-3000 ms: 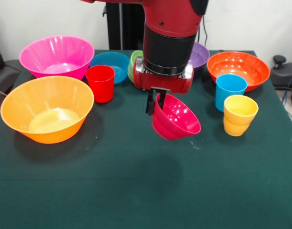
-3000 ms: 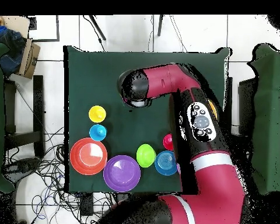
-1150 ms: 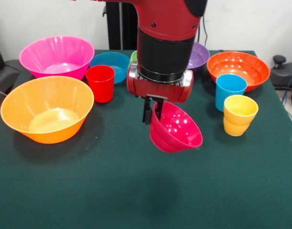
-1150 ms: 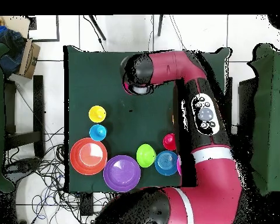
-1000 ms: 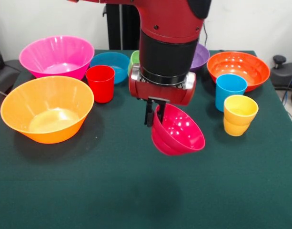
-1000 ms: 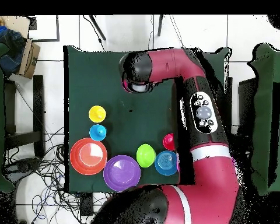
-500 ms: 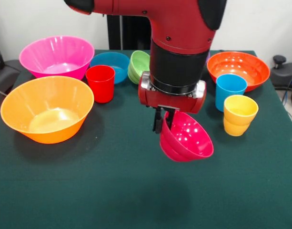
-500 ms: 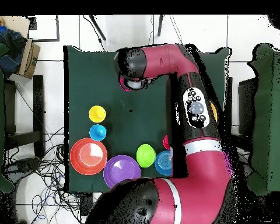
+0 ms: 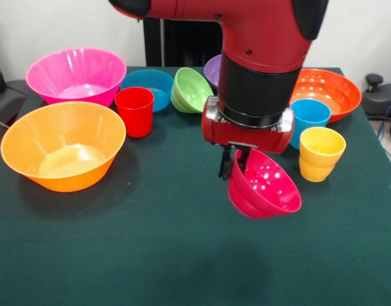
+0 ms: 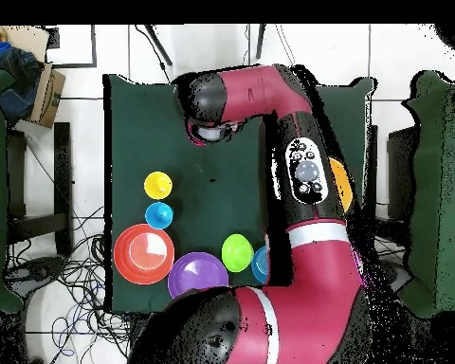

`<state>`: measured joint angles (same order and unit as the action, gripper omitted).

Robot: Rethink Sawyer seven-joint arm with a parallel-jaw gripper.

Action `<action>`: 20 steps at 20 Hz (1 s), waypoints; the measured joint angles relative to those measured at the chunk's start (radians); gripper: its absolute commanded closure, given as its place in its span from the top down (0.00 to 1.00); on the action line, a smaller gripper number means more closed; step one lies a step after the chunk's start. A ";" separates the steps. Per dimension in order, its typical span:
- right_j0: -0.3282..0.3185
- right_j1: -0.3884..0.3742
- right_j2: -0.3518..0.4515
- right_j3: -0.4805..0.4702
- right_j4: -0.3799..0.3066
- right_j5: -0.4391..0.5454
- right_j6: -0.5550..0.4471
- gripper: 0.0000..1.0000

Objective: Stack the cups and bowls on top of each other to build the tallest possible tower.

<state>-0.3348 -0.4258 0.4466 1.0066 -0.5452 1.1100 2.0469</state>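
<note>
Moved rightward in the front view since the earlier frames, the red and black arm now hangs its gripper (image 9: 231,162) right of centre, and the glossy green small bowl (image 9: 191,90) it used to hide shows in full at upper centre. The black fingers are pinched on the rim of the small crimson-pink glossy bowl (image 9: 265,185), which hangs tilted above the dark green table (image 9: 118,255), its opening facing up and to the right, clear of the cloth.

Just right of it stands the yellow waisted plastic cup (image 9: 321,153), with the sky-blue plastic tumbler (image 9: 310,116) behind that and the orange medium bowl (image 9: 329,89) at upper right, partly behind the arm. A sliver of the purple medium bowl (image 9: 213,69) peeks out beside the arm.

On the left lie the large yellow-orange bowl (image 9: 62,153) and the large pink bowl (image 9: 75,75), the red plastic tumbler (image 9: 134,111) and the small blue bowl (image 9: 148,87) near them.

From overhead the arm (image 10: 269,95) covers the held bowl.
</note>
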 measured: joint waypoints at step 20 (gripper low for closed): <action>0.089 0.019 0.000 -0.128 0.009 0.145 0.000 0.00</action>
<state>-0.2456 -0.4071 0.4471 0.8789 -0.5358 1.2547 2.0469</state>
